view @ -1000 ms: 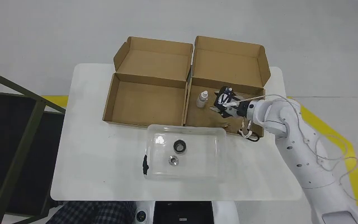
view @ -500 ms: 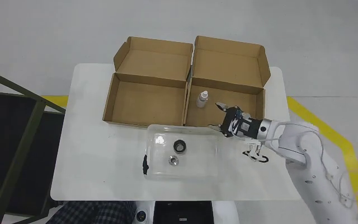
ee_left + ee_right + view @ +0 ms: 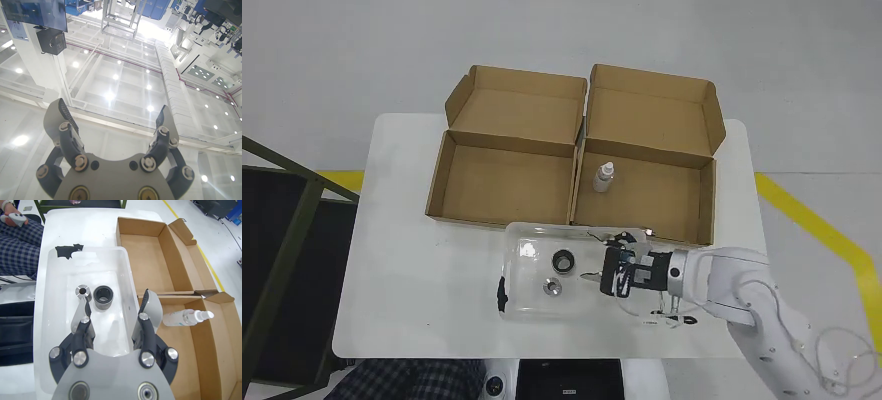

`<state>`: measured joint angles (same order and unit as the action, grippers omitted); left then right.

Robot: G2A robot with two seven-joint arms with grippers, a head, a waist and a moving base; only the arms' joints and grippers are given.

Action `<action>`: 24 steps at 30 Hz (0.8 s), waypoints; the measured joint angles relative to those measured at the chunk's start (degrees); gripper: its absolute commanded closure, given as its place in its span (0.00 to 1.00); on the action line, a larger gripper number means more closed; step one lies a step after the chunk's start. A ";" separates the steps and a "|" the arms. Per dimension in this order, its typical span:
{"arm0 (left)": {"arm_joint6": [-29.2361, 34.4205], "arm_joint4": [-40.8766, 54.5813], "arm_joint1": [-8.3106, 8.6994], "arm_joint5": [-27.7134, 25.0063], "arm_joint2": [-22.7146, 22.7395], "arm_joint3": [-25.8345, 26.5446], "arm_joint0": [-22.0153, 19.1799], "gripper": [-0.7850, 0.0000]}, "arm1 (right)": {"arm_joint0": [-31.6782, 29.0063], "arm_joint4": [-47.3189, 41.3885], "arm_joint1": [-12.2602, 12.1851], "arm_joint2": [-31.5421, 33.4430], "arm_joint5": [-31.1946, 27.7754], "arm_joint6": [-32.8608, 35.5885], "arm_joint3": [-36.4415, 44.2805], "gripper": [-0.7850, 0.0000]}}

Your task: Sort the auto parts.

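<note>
My right gripper [image 3: 592, 256] hangs over the clear bin [image 3: 542, 228] on the table [image 3: 402, 250]. Its jaws are spread wide with nothing between them. Two parts are in the middle of the bin, standing near each other with a small gap.

The ring [image 3: 104, 296] is a short black sleeve with a thick wall. Its bore faces up and its lower side looks greyer. The collet [image 3: 83, 292] is a smaller stub of bright metal, also on end, with a dark centre hole and thin slits cut across its top face. In the right wrist view one fingertip sits right by the collet, and I can't tell if it touches.

A torn scrap of black tape [image 3: 69, 251] clings to a corner of the bin's rim.

Beyond the bin are two open cardboard boxes side by side. One box [image 3: 702, 200] holds a small clear spray bottle [image 3: 186, 317] with a white nozzle, standing upright. The second box [image 3: 442, 180] is next to it, flaps up.

My left gripper [image 3: 112, 106] points up at the ceiling, jaws wide apart and holding nothing.
</note>
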<state>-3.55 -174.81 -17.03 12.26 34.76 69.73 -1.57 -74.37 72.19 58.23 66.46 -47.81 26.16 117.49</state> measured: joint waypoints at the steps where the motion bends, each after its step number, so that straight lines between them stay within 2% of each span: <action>1: 0.00 0.00 0.00 0.00 0.00 0.00 0.00 0.00 | 0.17 0.60 0.08 -0.76 0.15 0.00 -0.12 0.34; 11: 0.00 0.00 0.00 0.00 0.00 0.00 0.00 0.00 | 3.35 5.15 1.12 -7.99 1.92 0.30 -3.50 0.26; 24: 0.00 0.00 0.00 0.00 0.00 0.00 0.00 0.00 | 9.15 6.38 2.92 -14.26 5.17 0.82 -10.45 0.30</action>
<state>-3.55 -174.81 -17.03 12.26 34.76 69.73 -1.57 -65.23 78.57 61.16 52.19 -42.64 26.98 107.03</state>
